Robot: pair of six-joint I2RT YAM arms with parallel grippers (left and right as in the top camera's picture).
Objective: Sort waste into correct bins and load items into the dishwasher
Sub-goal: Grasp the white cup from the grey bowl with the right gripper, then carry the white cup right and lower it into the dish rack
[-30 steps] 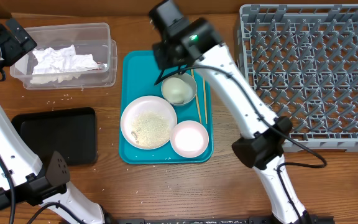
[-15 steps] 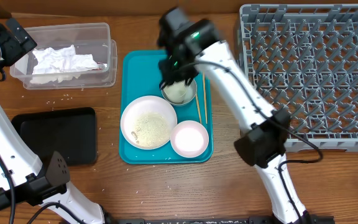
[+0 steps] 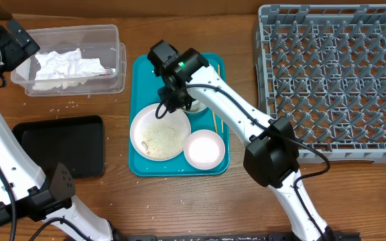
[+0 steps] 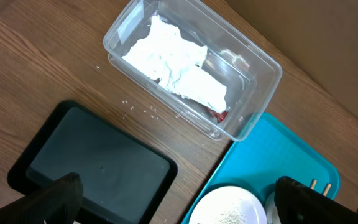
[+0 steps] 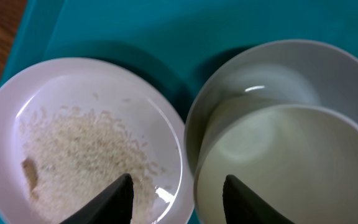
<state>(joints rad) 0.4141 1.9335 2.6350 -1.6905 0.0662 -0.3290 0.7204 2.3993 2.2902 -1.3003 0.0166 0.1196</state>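
On the desk's (image 3: 354, 201) right side: the grey dish rack (image 3: 334, 80). Centre: teal tray (image 3: 146, 73) w/ the dishes. Far left: clear tub (image 3: 116, 77) w/ napkins (image 3: 62, 65) + red wrapper (image 4: 218, 114), black tray (image 3: 62, 144) in front of it.

On the teal tray the big plate (image 3: 154, 137) carries rice (image 5: 86, 149). Just beside it is the bowl (image 5: 260, 68), small cup (image 5: 278, 168) nested inside. Chopsticks (image 3: 214, 124) lie past the bowl, long axis along the tray's long side.

Right gripper (image 5: 179, 199) hangs low over the plate/bowl seam, about half open, holding nothing: one finger over the rice, the other over the cup. Bowl + cup sit to the rack side of gripper centre, so I reckon a small shift that way before closing on a rim. Right arm is clearly nearer. Left gripper (image 4: 179, 208) is wide open + also empty, high by the tub, well apart.
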